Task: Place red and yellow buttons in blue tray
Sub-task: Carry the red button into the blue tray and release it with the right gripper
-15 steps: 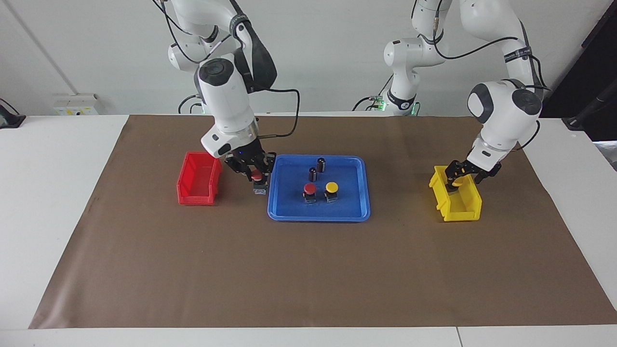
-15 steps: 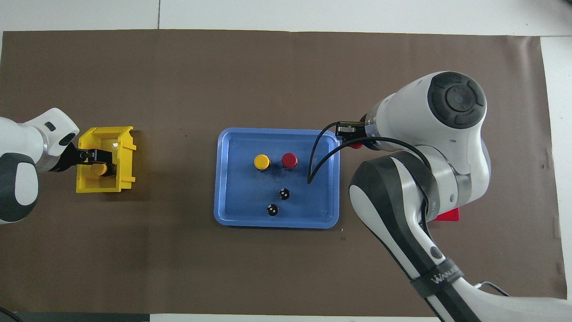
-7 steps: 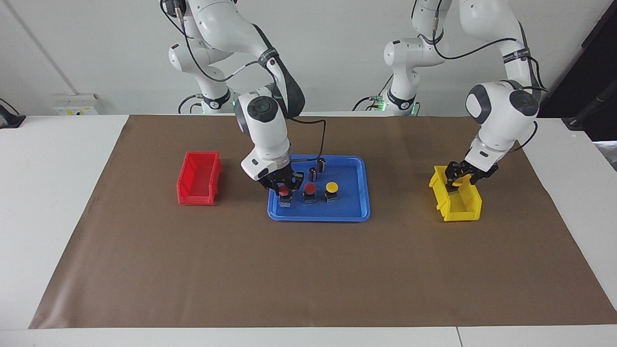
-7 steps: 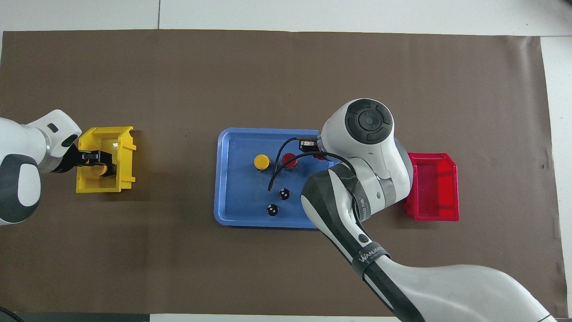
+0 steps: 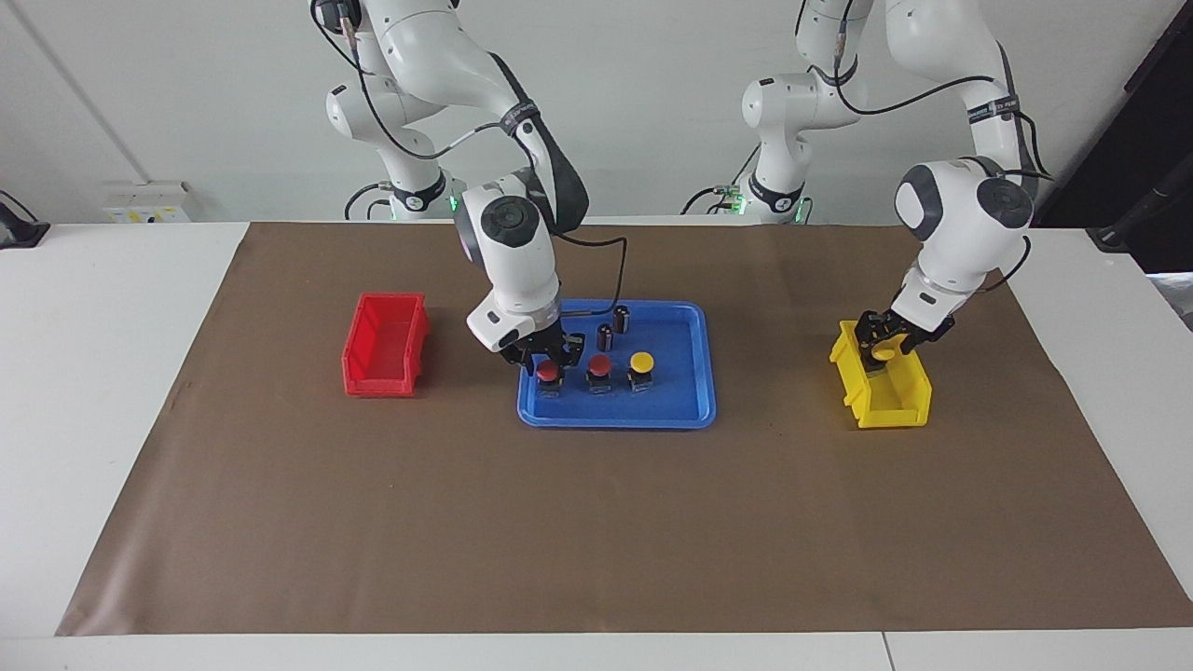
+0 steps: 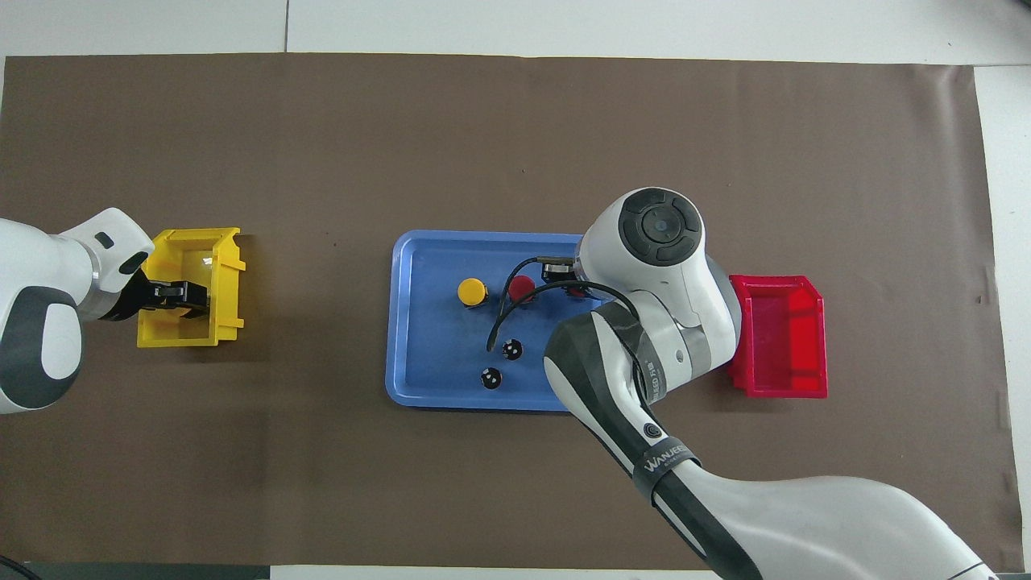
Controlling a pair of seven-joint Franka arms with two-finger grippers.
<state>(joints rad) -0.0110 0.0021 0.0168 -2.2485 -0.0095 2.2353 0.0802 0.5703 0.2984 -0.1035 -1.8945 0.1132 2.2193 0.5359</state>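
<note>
The blue tray (image 5: 615, 421) lies mid-table and also shows in the overhead view (image 6: 400, 322). In it stand a red button (image 5: 599, 365) and a yellow button (image 5: 641, 361). My right gripper (image 5: 548, 360) is low over the tray's end toward the red bin. It is letting go of a second red button (image 5: 547, 374), whose base is down at the tray floor. My left gripper (image 5: 882, 345) is open around a second yellow button (image 5: 881, 353) in the yellow bin (image 5: 895, 401). In the overhead view my arms hide both these buttons.
Two dark capless cylinders (image 5: 621, 317) (image 5: 605, 335) stand in the tray, nearer to the robots than the buttons. A small red bin (image 5: 384, 345) sits beside the tray toward the right arm's end. Brown paper covers the table.
My right gripper carried the red button from beside the red bin into the tray and lowered it. My left gripper came down a little over the yellow button in the yellow bin.
</note>
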